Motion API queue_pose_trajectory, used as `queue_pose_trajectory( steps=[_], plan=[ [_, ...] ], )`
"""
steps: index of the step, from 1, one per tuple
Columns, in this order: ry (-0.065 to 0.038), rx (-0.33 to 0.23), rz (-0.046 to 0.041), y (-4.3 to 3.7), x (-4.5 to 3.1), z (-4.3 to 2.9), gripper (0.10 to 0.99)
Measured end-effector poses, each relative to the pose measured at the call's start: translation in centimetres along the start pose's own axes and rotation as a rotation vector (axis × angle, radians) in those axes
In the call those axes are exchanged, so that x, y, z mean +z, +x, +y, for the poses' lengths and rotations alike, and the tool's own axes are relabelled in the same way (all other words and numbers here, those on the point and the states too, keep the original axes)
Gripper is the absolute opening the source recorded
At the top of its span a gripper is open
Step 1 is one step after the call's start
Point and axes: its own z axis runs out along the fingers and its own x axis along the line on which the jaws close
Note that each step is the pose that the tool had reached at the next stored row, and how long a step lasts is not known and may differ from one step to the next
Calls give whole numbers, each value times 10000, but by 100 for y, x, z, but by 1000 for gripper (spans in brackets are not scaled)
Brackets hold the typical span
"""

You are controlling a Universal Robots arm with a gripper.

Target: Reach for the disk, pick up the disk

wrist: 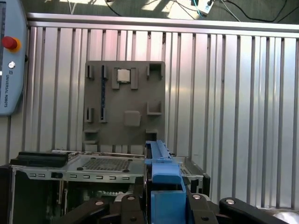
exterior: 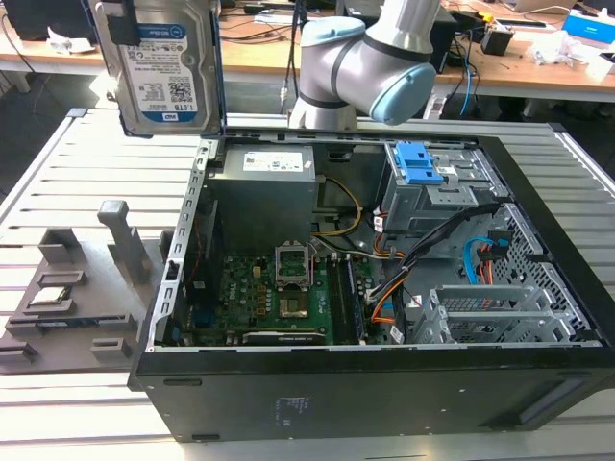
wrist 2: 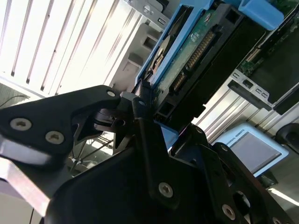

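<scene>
My exterior view sits up high, looking down at a slant into the open black computer case [exterior: 384,394] on the grey slatted metal table [exterior: 58,163], far enough back to take in nearly all of it. First wrist view stares straight down from well above and shares that table, the case's edge and the grey plastic fixture plate [wrist: 124,102] with it. Second wrist view's jammed right against the black gripper [wrist 2: 135,100], peering along the blue-framed flat silver disk [wrist 2: 196,56].
</scene>
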Motion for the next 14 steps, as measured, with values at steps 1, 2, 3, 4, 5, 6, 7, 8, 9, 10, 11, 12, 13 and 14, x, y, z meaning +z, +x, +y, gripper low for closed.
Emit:
queue_pose_trajectory(
  steps=[1, 2, 3, 4, 5, 6, 7, 8, 9, 10, 11, 12, 13, 14],
  plan=[
    [0, 0, 0, 1, -1, -29, 369],
    [0, 0, -1, 4, -3, -90, 369],
    [0, -1, -1, 6, -4, -135, 369],
    [1, -1, -1, 7, -5, -169, 369],
    [0, 1, -1, 10, -9, -254, 369],
    [0, -1, -1, 12, -10, -306, 369],
    [0, 0, 0, 15, -13, -366, 369],
    [0, 0, -1, 16, -14, -395, 369],
    [0, 0, 0, 19, -16, -470, 369],
    [1, -2, -1, 21, -18, -525, 369],
    [0, 0, -1, 22, -19, -550, 369],
    [1, 0, -1, 23, -20, -581, 369],
    [1, 0, -2, 25, -21, -633, 369],
    [0, -2, -1, 28, -24, -683, 369]
  ],
)
